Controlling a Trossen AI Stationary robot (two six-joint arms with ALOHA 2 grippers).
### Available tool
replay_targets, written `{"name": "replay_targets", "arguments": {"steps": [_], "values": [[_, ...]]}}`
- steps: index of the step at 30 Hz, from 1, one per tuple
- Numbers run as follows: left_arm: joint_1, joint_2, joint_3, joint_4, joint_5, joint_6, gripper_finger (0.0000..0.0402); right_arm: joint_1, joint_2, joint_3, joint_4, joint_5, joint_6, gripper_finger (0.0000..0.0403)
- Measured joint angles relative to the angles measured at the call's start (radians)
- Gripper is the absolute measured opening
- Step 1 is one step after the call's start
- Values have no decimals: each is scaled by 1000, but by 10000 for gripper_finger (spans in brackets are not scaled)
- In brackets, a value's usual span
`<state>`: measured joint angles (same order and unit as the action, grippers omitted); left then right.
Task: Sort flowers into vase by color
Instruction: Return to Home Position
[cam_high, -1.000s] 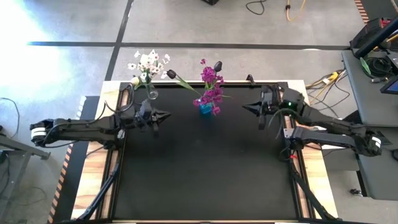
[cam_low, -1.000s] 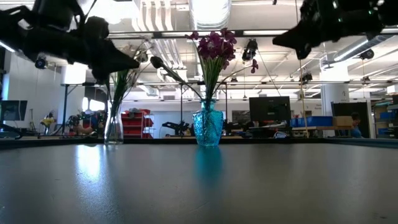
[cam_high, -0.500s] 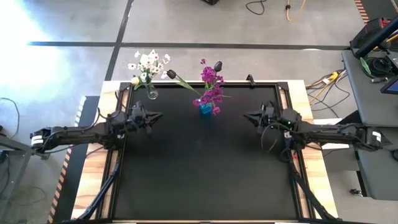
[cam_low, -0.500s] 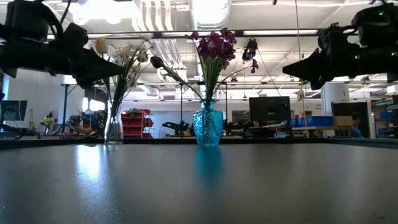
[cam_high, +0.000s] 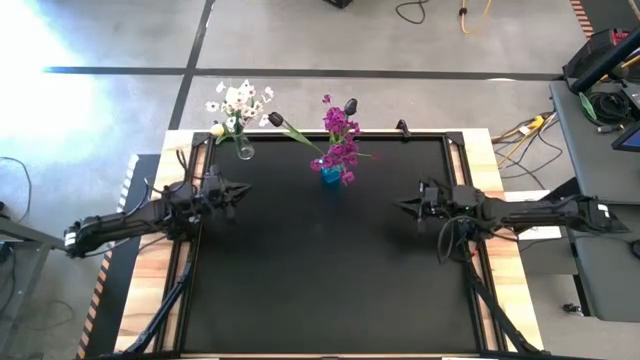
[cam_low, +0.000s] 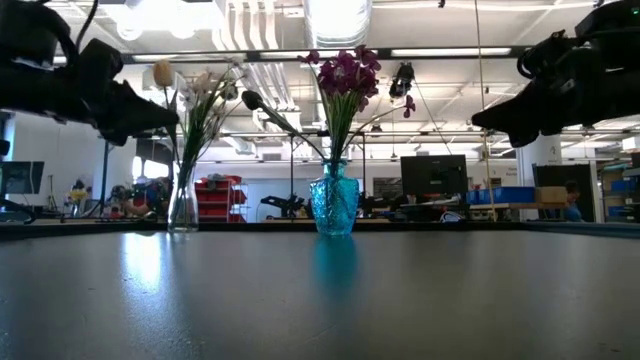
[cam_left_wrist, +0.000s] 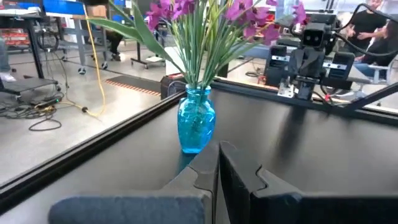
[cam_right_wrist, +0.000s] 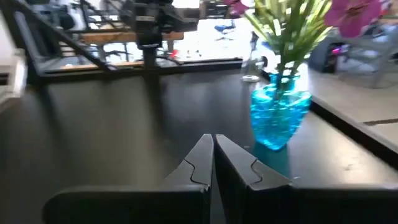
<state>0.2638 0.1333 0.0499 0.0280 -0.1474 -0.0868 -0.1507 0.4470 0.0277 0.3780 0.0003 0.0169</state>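
The empty left end effector (cam_high: 228, 191) and right end effector (cam_high: 408, 206), both pressed together, have drawn back from the white flowers (cam_high: 240, 98) in the clear glass vase (cam_high: 244, 152) and magenta flowers (cam_high: 337, 122) in the turquoise glass vase (cam_high: 329, 176), so sorting looks finished

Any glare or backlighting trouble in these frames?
High view: glare washes out the floor at upper left. Low view: left hand and right hand are dark silhouettes against ceiling lights; the blue vase mirrors on the glossy table.

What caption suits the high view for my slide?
Left fingers and right fingers, shut, hover over the black table; white flowers in transparent vase, magenta sprays and dark buds in blue vase.
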Motion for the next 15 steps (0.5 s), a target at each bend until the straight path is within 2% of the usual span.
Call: {"name": "replay_targets", "arguments": {"steps": [6, 11, 15], "values": [[9, -133, -21, -40, 36, 10, 0, -64, -154, 0, -149, -115, 15, 8], [29, -134, -30, -18, 45, 6, 0, -119, -278, -2, -300, -140, 9, 8], [29, -134, -39, 4, 56, 23, 0, -150, -366, -15, -337, -161, 43, 8]]}}
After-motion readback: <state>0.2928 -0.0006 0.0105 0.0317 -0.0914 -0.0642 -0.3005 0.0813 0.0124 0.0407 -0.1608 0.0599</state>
